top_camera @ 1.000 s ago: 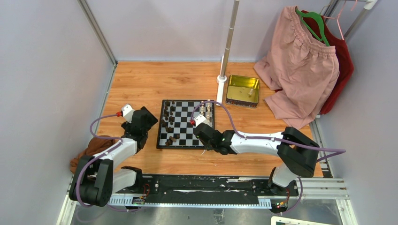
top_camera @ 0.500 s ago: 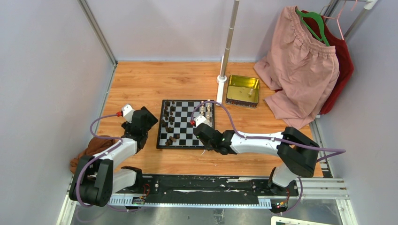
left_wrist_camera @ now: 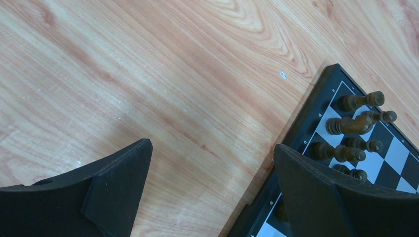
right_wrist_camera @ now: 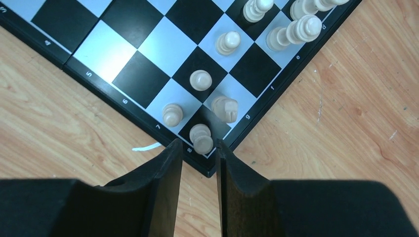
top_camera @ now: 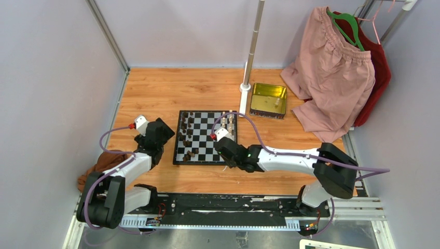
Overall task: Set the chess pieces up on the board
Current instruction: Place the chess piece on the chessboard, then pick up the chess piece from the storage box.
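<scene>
**A:** Starting with the small square black-and-white chessboard (top_camera: 205, 137) on the wooden tabletop (top_camera: 161, 93). Tiny dark brown turned pieces (left_wrist_camera: 353, 123) crowded along its left edge, tiny cream turned pieces (right_wrist_camera: 229, 42) along its right edge.

**B:** Now the right claw (right_wrist_camera: 197, 145), above the board's near right corner. Parted only narrowly, clamped on nothing. Lined up on a cream piece with a round flat top (right_wrist_camera: 202, 139), upright on the corner square. Cannot tell whether brushing it or just clear.

**A:** And the left claw (left_wrist_camera: 211, 145)?

**B:** Spread fully wide, empty, hanging over bare wood just beside the board's left edge.

**A:** Anything off the board?

**B:** A shiny gold rectangular tin (top_camera: 268, 99) beyond the board's far right corner. Contents too small to tell.

**A:** Handling, then?

**B:** Judging by look: light, hard, stiff turned wood. Smooth and round, so likely to roll or squirt out of a careless pinch. Tall for such a small base, too, so easy to tip and easy to send into a neighbour.

**A:** Where to take hold?

**B:** Probably across the waist or just under the head, pads square on either side, coming straight down. A gentle squeeze, nothing more. Worth keeping clear of the cream knight-shaped piece (right_wrist_camera: 225, 107) on a square touching the corner square.
</scene>
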Available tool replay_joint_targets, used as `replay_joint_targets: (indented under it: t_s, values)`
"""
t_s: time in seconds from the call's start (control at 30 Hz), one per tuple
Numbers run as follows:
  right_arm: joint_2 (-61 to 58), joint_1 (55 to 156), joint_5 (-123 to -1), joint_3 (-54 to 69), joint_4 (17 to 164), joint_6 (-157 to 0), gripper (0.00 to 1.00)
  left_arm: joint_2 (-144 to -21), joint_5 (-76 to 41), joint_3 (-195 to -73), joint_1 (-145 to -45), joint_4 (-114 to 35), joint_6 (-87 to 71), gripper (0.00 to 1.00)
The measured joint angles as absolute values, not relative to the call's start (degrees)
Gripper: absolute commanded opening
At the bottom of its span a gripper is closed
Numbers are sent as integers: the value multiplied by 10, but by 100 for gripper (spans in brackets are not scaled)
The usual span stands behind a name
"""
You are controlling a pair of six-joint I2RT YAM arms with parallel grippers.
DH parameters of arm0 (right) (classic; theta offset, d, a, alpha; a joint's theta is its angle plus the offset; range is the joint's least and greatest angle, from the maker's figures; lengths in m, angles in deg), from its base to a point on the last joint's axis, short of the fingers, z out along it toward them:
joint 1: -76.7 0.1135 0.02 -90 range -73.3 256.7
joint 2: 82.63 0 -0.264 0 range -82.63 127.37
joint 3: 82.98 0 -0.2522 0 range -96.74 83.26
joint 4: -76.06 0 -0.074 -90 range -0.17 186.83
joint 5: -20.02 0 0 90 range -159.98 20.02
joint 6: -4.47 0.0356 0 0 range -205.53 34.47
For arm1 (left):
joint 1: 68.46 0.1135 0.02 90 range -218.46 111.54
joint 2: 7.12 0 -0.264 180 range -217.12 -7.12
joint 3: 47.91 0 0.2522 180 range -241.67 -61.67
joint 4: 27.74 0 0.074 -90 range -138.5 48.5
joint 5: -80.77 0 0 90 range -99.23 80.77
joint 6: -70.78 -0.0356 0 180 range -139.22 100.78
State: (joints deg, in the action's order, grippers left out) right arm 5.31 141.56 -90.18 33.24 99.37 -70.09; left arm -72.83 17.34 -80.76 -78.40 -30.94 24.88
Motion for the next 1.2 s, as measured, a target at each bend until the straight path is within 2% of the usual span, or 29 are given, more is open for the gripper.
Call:
replay_joint_targets:
  t_s: [0.37, 0.53, 0.8, 1.0, 1.2]
  values:
    - [-31, 1431, -943, 309, 1047, -704, 48, -728, 174, -808, -784, -309, 249, 100]
    - [-42, 1404, -977, 264, 1053, -725, 49, -728, 174, -808, -784, -309, 249, 100]
    - [-25, 1219, -982, 207, 1046, -757, 50, -728, 183, -808, -784, -310, 254, 100]
    - [56, 1083, -962, 148, 1013, -774, 52, -728, 192, -808, -784, -314, 257, 100]
    - [157, 991, -925, 87, 1008, -780, 57, -732, 217, -819, -784, -328, 247, 100]
